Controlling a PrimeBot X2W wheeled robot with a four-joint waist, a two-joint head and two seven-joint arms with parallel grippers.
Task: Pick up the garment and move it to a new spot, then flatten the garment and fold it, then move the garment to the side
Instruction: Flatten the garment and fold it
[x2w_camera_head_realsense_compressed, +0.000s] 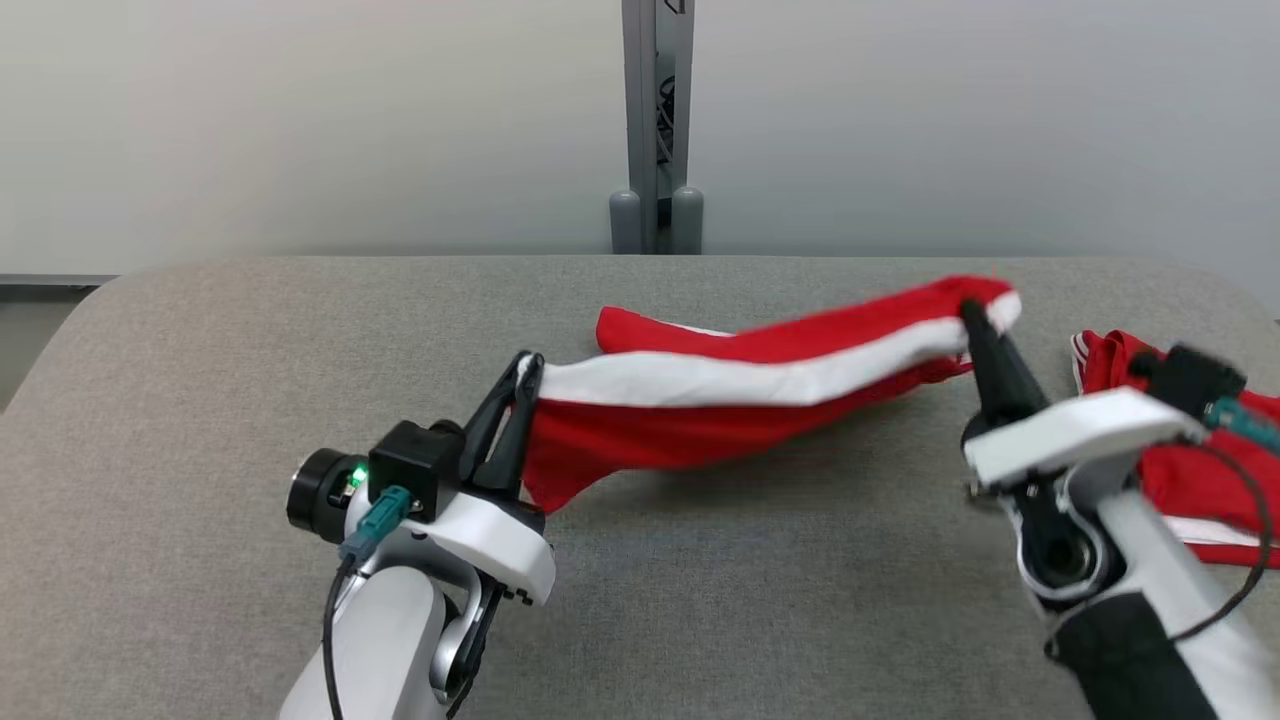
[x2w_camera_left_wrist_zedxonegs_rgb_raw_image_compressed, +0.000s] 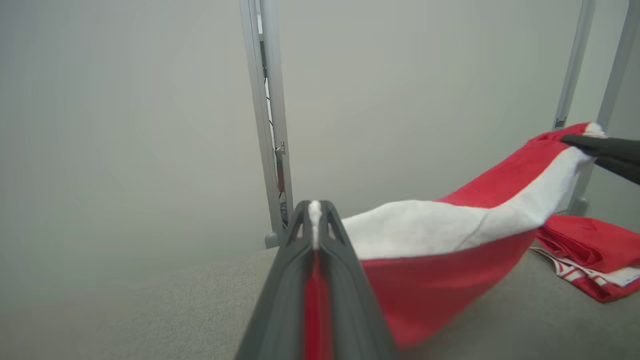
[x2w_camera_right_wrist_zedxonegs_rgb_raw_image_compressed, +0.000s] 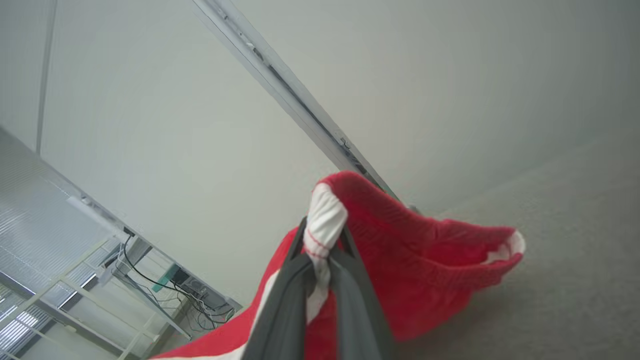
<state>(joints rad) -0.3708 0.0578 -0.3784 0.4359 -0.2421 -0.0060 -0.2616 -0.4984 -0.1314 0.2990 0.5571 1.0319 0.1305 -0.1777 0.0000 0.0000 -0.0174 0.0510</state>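
Two ends of garment (x2w_camera_head_realsense_compressed: 720, 405) pinched: left gripper (x2w_camera_head_realsense_compressed: 527, 366), right gripper (x2w_camera_head_realsense_compressed: 969, 312); red pile (x2w_camera_head_realsense_compressed: 1200, 490) beside.

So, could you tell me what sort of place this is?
Probably a robotics lab or test room: a grey fabric-covered worktable before a bare wall, a metal post carrying cables behind it, and wired equipment seen in the right wrist view.

Matt knit garment (x2w_camera_head_realsense_compressed: 720, 400), felt-like table (x2w_camera_head_realsense_compressed: 200, 400)
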